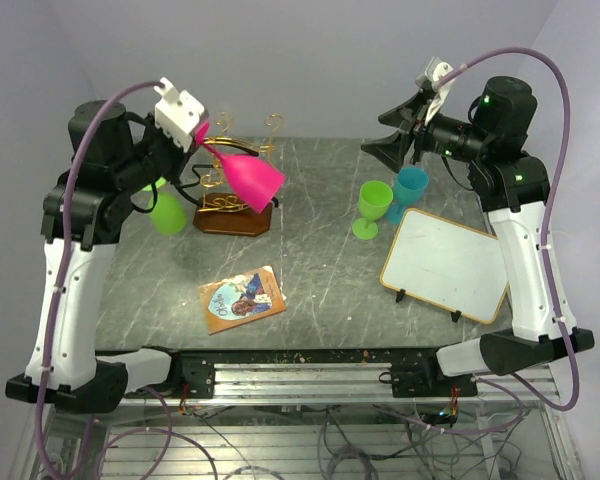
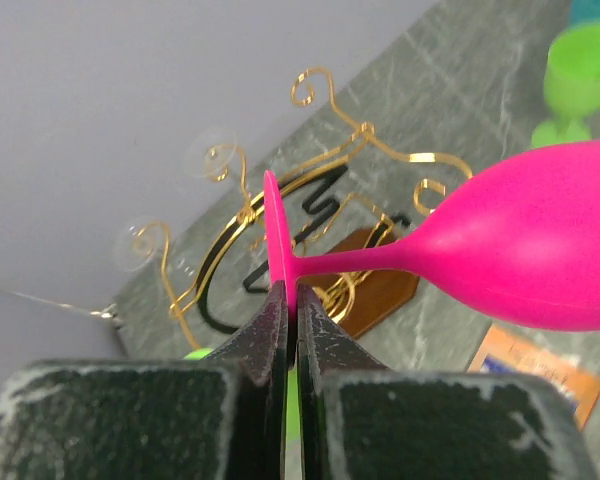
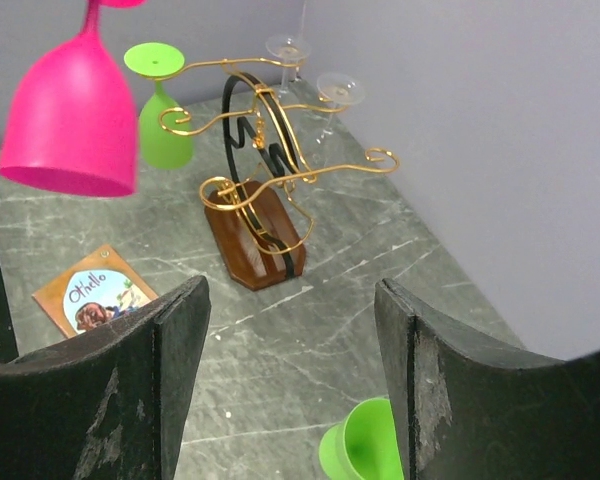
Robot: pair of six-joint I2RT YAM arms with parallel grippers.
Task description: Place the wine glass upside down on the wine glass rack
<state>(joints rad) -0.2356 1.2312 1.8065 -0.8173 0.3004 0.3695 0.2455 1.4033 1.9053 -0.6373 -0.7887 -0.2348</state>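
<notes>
My left gripper point(image 1: 202, 135) is shut on the foot disc of a pink wine glass point(image 1: 248, 180) and holds it in the air, tilted with the bowl pointing down and right, over the gold wire rack point(image 1: 230, 195) on its brown wooden base. In the left wrist view the fingertips point(image 2: 280, 320) pinch the thin pink foot; the stem and bowl point(image 2: 540, 250) reach right, above the rack point(image 2: 330, 190). My right gripper point(image 1: 395, 135) is open and empty, raised at the back right. Its wrist view shows the pink glass point(image 3: 70, 115) left of the rack point(image 3: 260, 170).
A green glass point(image 1: 167, 212) sits upside down at the rack's left side. Two clear glass feet point(image 3: 338, 88) show at the rack's far side. A green goblet point(image 1: 373, 208) and a teal one point(image 1: 411, 190) stand upright right of centre. A white board point(image 1: 445, 263) and a picture card point(image 1: 242, 298) lie nearer.
</notes>
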